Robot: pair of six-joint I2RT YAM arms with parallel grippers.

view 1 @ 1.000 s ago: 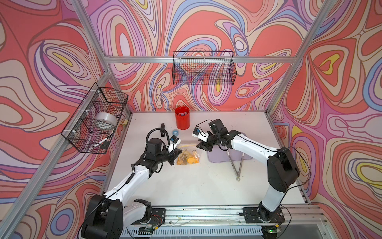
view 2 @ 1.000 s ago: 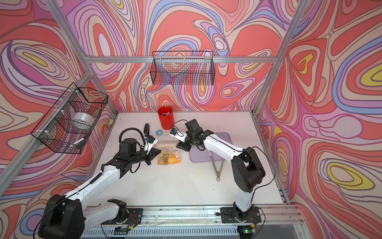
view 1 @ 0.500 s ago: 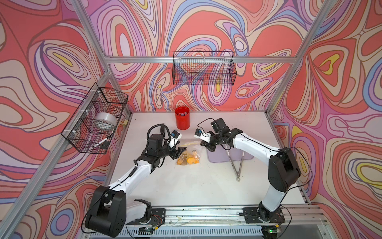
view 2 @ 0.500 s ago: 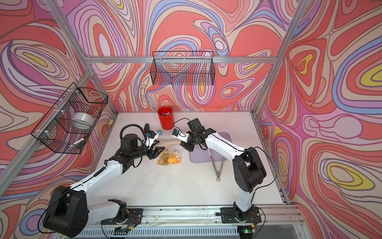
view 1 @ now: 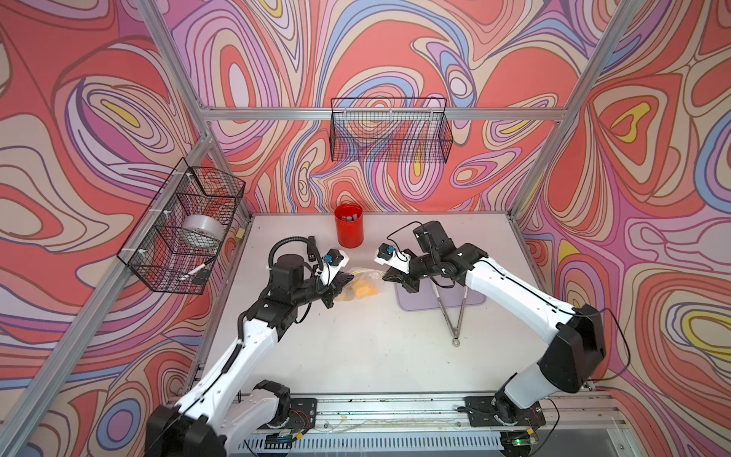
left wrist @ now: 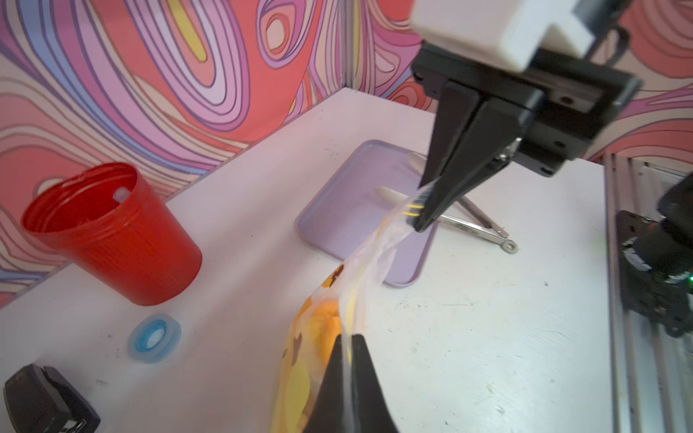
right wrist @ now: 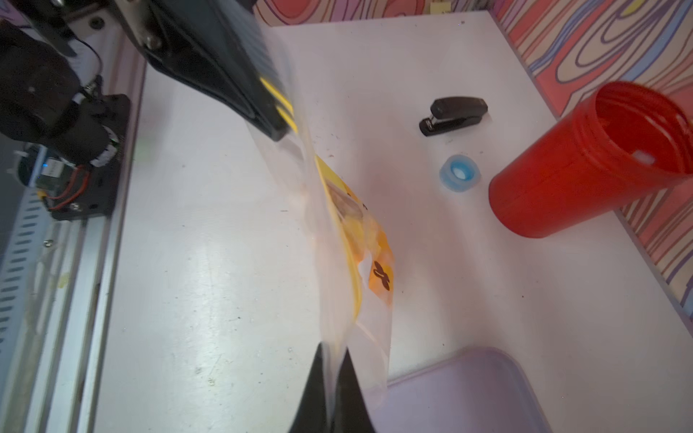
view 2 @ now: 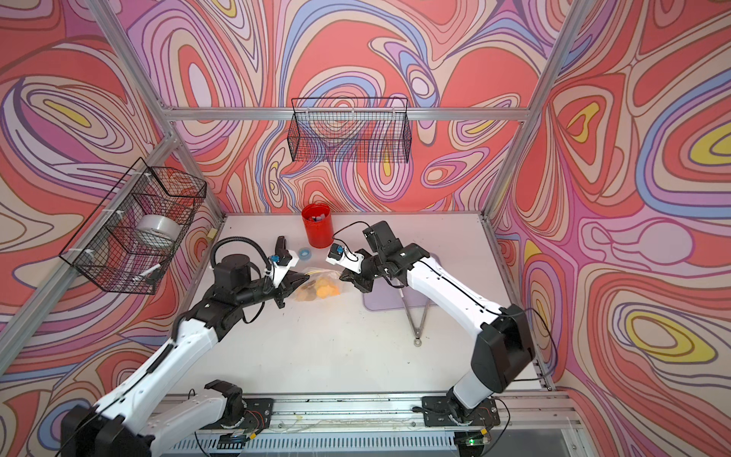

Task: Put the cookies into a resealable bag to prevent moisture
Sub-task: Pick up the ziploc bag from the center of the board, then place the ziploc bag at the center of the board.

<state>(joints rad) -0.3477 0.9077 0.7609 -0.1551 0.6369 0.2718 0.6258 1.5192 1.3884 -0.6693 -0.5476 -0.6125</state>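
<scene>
- Now L gripper (left wrist: 348, 339) is clenched on one edge of the resealable bag (left wrist: 369, 255).
- R gripper (right wrist: 332, 348) is clamped on the opposite edge; bag is stretched btwn the two.
- Cookies (view 2: 320, 291) sit inside the bag, sagging btwn both fingertips.
- Lilac tray (view 1: 419, 304) lies just beneath the R fingers, w/ tongs (view 1: 445, 312) partly on it.

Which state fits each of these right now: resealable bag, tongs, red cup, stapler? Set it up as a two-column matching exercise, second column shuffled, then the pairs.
1 resealable bag
2 tongs
3 red cup
4 stapler

A upright at the back of the table
B pinched between left gripper and right gripper, both shut
C black, lying near the blue ring
D lying partly on the lilac tray

Pairs: 1-B, 2-D, 3-A, 4-C
</scene>
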